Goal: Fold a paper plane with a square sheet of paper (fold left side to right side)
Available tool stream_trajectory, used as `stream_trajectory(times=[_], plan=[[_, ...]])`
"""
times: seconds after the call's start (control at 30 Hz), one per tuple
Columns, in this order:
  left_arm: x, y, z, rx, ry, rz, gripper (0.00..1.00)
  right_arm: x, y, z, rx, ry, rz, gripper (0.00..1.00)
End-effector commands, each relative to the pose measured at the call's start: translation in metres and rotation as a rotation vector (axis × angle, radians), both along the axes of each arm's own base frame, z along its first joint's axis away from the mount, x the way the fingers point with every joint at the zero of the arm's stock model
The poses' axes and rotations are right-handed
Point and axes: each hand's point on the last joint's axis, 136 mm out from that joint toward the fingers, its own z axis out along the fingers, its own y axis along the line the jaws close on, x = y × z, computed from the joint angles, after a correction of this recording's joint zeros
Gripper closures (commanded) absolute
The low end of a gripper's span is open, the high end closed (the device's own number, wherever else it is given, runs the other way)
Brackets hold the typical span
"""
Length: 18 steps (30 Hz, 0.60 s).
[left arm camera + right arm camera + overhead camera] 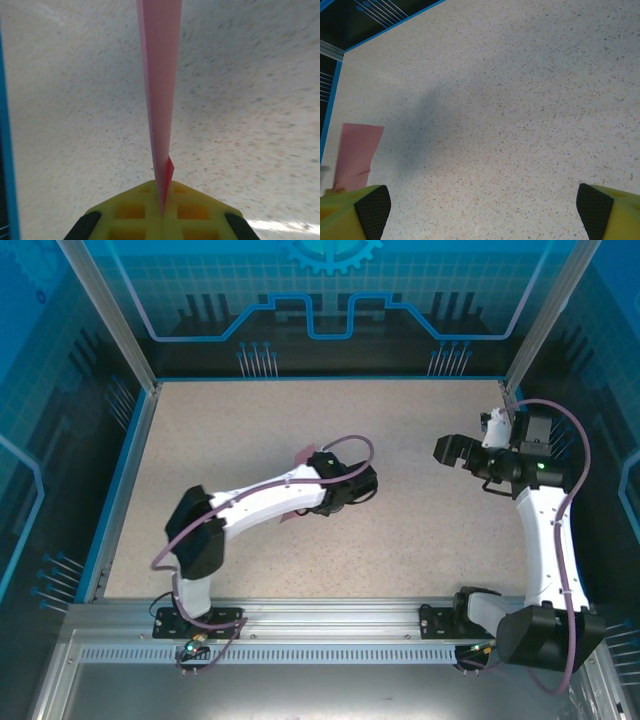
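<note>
**Left claw pinching the folded pink paper while the right claw is waiting open**

The speckled table (250,430) is spreading bare and pale inside its blue rim. The left arm (250,505) is reaching across it toward the middle, and the right arm (540,530) is standing off at the right side, well apart from the work.

The left gripper (162,212) is clenching its yellow fingers (130,212) together on the pink paper (160,90). In the left wrist view the paper is showing edge-on as a narrow, doubled strip running straight away from the jaws, with a small darker red corner poking out just at the pinch. From above, scraps of pink are peeking out on either side of that wrist, near the table's centre. The right gripper (483,210) is hanging released, its black pads (372,210) spread wide over bare tabletop.

The paper is looking thin, very light and floppy, so it is probably going to bend or flutter under any quick swing and slide easily on the smooth surface. It is also likely to tear or pick up stray creases if squeezed mid-panel. Taking it at an edge or along an existing fold, as the left claw is doing, seems the safest hold, with the free claw pressing the loose end flat.
</note>
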Motion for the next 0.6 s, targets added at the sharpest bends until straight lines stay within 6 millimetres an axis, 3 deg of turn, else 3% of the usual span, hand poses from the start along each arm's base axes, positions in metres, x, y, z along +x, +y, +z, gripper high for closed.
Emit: stream_trajectory(times=[0.0,0.23,0.57], plan=[[-0.005,0.014,-0.01,0.149,0.044,0.054,0.92,-0.01,0.0,-0.002,0.018,0.007,0.016,0.01],[-0.012,-0.009,-0.067,0.083,0.197,0.072,0.91,-0.019,-0.003,-0.009,0.016,0.012,0.019,0.01],[-0.014,-0.049,-0.113,-0.137,0.341,0.078,0.93,-0.024,0.003,-0.016,0.043,0.024,0.041,0.01]])
